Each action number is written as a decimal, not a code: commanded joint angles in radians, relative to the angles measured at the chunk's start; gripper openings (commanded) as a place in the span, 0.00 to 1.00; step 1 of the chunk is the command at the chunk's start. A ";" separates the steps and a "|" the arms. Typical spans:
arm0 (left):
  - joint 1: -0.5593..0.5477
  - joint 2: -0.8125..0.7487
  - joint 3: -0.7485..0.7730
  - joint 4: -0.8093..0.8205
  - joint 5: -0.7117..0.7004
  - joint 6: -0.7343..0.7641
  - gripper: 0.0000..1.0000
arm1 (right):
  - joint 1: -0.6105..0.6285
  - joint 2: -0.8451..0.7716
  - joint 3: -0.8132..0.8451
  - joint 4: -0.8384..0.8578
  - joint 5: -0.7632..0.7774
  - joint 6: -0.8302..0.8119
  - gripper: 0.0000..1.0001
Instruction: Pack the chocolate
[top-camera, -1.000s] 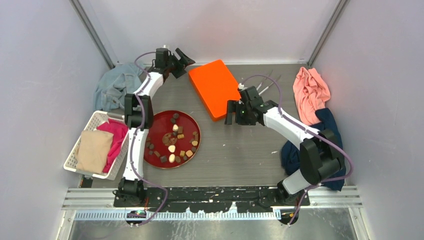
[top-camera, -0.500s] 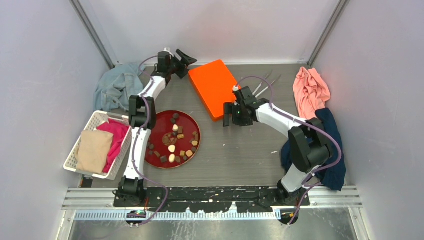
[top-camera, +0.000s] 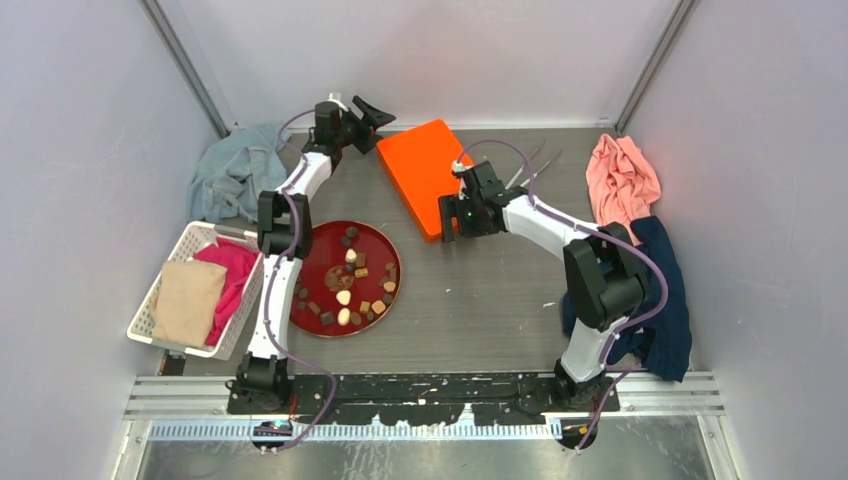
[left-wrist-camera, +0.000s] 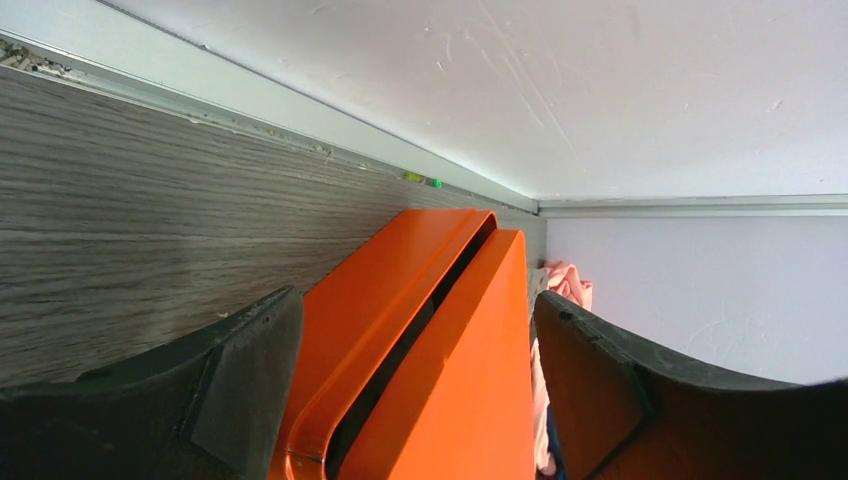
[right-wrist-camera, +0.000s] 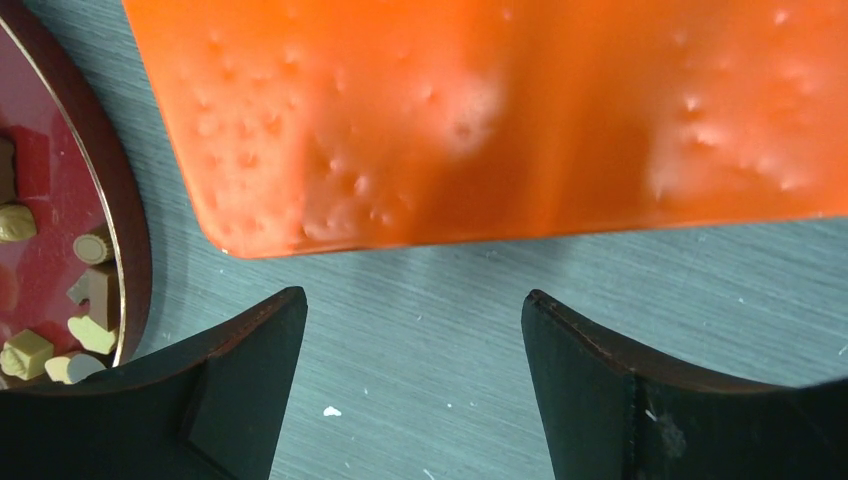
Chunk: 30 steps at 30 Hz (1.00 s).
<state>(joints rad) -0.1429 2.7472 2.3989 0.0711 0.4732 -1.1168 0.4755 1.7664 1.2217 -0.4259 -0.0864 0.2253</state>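
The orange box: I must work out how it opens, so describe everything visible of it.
The orange box is a flat rectangle with rounded corners, glossy like plastic, its top pitted with small dimples. It lies skewed on the grey wood-grain table. From the left wrist a dark slit runs between two orange shells, so it looks lidded. The open left tool faces its far-left corner; the open right tool hangs by its near corner. Neither grips it.

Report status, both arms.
Left gripper open at far end of orange box. Right gripper open at its near edge. Chocolate lies on red plate.
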 joint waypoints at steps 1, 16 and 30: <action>0.001 -0.009 -0.002 0.062 0.024 -0.001 0.86 | -0.003 0.022 0.061 0.062 -0.010 -0.042 0.84; -0.001 -0.016 -0.020 0.064 0.035 0.000 0.85 | -0.022 0.088 0.137 0.124 0.001 -0.033 0.84; 0.007 -0.058 -0.015 0.008 0.018 0.058 0.85 | -0.028 -0.037 0.121 0.060 -0.001 0.000 0.84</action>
<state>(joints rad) -0.1436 2.7468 2.3764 0.0868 0.4828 -1.1095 0.4503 1.8591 1.3304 -0.3908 -0.1085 0.2077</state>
